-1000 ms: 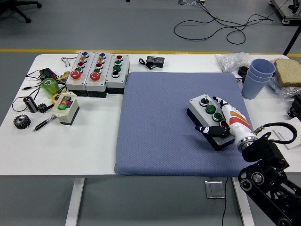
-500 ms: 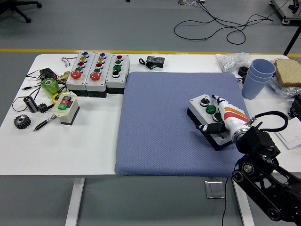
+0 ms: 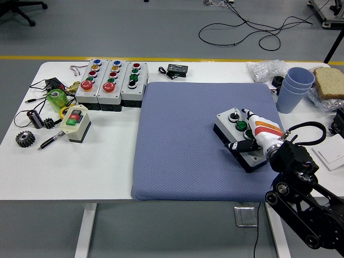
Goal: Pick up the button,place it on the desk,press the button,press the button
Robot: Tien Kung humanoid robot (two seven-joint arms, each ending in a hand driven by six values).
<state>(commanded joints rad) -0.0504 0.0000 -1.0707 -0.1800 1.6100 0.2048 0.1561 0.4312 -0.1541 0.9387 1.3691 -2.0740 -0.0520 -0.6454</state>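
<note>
The right robot hand (image 3: 252,134) rests on top of the button box (image 3: 240,138), its white and orange fingers (image 3: 248,114) laid along the far-right edge of the box and its dark thumb (image 3: 239,145) curled in across the near part of the lid; it is closing on the box to grip it, and whether a fingertip is actually on a button is hidden under the hand. Against a second ago, the wrist has swung in closer and the thumb's tip has hardly moved from the box's left edge, the hand now covering the nearest button, while over the last half second almost nothing has shifted. I judge that the box is not yet picked up and the hand is closing on it to grasp it. The box sits directly under the hand on the blue mat (image 3: 183,140), which spreads out to the hand's left over the table (image 3: 107,161). Beyond the hand on its right stands a stack of blue cups (image 3: 294,88). Far off to its left are the other button boxes (image 3: 111,82) and a small two-button switch (image 3: 75,123). The left robot hand is out of view.
</note>
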